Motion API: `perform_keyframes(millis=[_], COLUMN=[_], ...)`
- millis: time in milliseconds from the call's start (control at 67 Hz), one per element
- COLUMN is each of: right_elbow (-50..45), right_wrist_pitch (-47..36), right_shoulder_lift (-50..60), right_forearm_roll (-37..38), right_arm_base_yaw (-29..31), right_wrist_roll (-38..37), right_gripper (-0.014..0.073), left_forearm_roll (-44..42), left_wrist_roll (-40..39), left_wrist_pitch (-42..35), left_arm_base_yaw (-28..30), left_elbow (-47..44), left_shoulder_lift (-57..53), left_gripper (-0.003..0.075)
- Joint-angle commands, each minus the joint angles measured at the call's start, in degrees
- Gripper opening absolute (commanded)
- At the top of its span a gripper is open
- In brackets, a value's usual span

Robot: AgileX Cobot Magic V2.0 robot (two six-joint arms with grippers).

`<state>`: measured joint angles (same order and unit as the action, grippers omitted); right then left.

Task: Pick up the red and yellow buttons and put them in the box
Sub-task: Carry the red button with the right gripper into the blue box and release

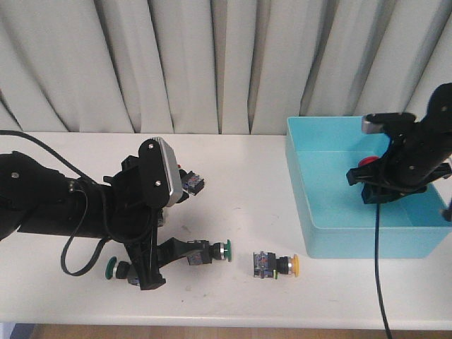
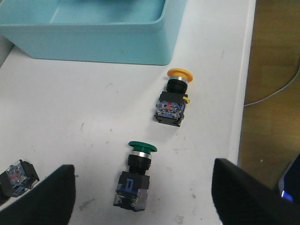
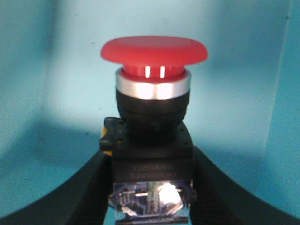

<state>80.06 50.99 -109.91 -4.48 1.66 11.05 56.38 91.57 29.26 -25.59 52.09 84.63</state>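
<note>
Right pincer (image 3: pixel 152 197): I grip the red button (image 3: pixel 153 51) inside the turquoise box (image 1: pixel 353 226).
Left pincer (image 2: pixel 140 197): spread wide, empty — above the green button (image 2: pixel 136 176), yellow button (image 2: pixel 174 98) just beyond.

Grey curtain (image 1: pixel 212 63) behind white table (image 1: pixel 233 176); wood floor (image 2: pixel 274 56).

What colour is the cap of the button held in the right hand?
Red: the held button has a red mushroom cap. It shows best in the right wrist view.
</note>
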Motion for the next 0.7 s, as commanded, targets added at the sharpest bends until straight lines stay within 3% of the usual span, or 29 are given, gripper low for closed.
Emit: perform_keyframes(millis=[0, 284, 582, 687], right_elbow=[4.5, 8.6, 8.6, 8.6], right_wrist_pitch=[-0.5, -0.3, -0.5, -0.4], right_shoulder_lift=[-2.2, -9.7, -9.8, -9.2], right_forearm_roll=[0.9, 1.0, 1.0, 1.0], right_arm_base_yaw=[0.4, 0.4, 0.4, 0.4], right_wrist_roll=[-0.1, -0.1, 0.7, 0.7], right_gripper=[0.0244, 0.0265, 0.0476, 0.0489], left_forearm_roll=[1.9, 1.9, 1.9, 1.9], left_wrist_roll=[-0.6, -0.6, -0.6, -0.6], left_wrist_pitch=[-0.7, -0.7, -0.5, -0.5], left_arm_base_yaw=[-0.1, -0.1, -0.1, -0.1], left_elbow=[1.5, 1.5, 1.5, 1.5], left_shoulder_lift=[-1.4, -1.4, -1.4, -1.4], left_gripper=[0.0583, 0.0583, 0.0583, 0.0583])
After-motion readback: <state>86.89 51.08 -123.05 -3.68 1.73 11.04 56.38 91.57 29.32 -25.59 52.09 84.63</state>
